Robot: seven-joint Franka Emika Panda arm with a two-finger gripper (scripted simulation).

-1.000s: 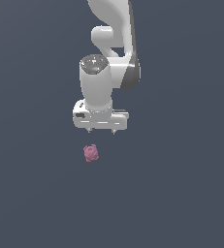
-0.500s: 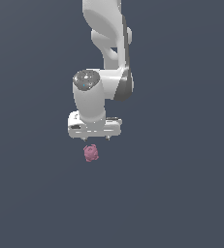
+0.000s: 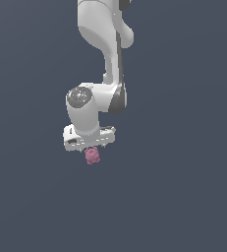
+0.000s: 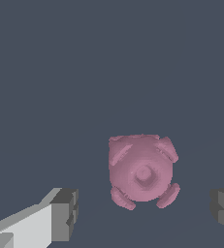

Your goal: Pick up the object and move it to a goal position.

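The object (image 3: 92, 156) is a small dusty-pink knobbly lump lying on the dark grey floor. The white gripper (image 3: 91, 149) hangs directly over it, its body just above the lump's top. In the wrist view the object (image 4: 141, 170) lies between the two dark finger pads (image 4: 65, 214), which stand wide apart on either side without touching it. The gripper (image 4: 145, 210) is open. From the exterior view the fingertips are mostly hidden behind the gripper body.
A plain dark grey floor (image 3: 184, 197) spreads all around. The white arm (image 3: 102, 59) rises above the gripper toward the top of the exterior view.
The gripper has come down and shifted toward the exterior view's left, from well above the object to just over it. The object has not moved.
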